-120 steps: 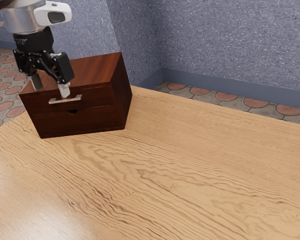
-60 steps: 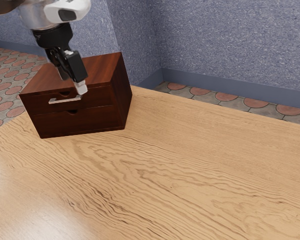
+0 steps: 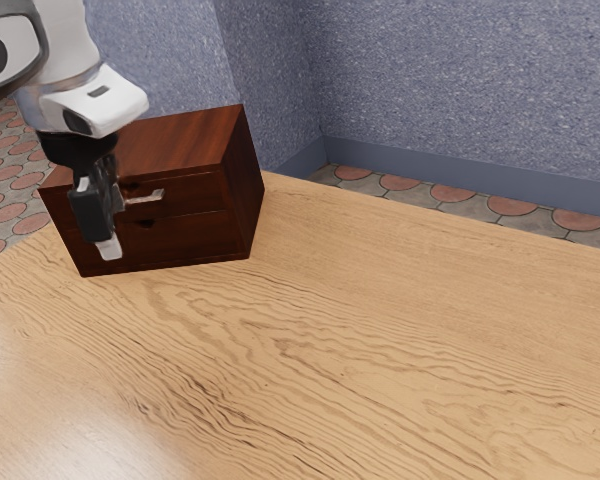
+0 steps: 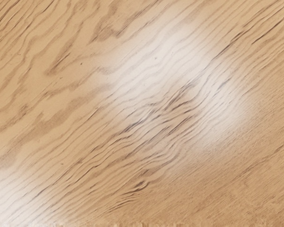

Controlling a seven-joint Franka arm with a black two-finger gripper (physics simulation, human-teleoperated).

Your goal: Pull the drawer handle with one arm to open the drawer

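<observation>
A dark brown wooden cabinet (image 3: 190, 150) with two drawers stands at the table's far left in the exterior view. The upper drawer (image 3: 185, 192) carries a pale metal handle (image 3: 148, 197), and its front looks flush with the cabinet. My gripper (image 3: 107, 248) hangs in front of the cabinet's left part, pointing down, its tip below the handle and level with the lower drawer (image 3: 180, 240). It covers the handle's left end and holds nothing that I can see. Under my hand, the wrist view looks down on the bare wooden tabletop (image 4: 142, 113).
The light wooden table (image 3: 360, 340) stretches wide toward the exterior view's right and front. Behind it are blue-grey walls (image 3: 430, 70) and a tiled floor (image 3: 450, 195). The cabinet sits near the table's back left edge.
My hand was above the handle, swung toward the cabinet's top, and has now dropped down and left in front of the drawer fronts. The cabinet and its drawers look unchanged.
</observation>
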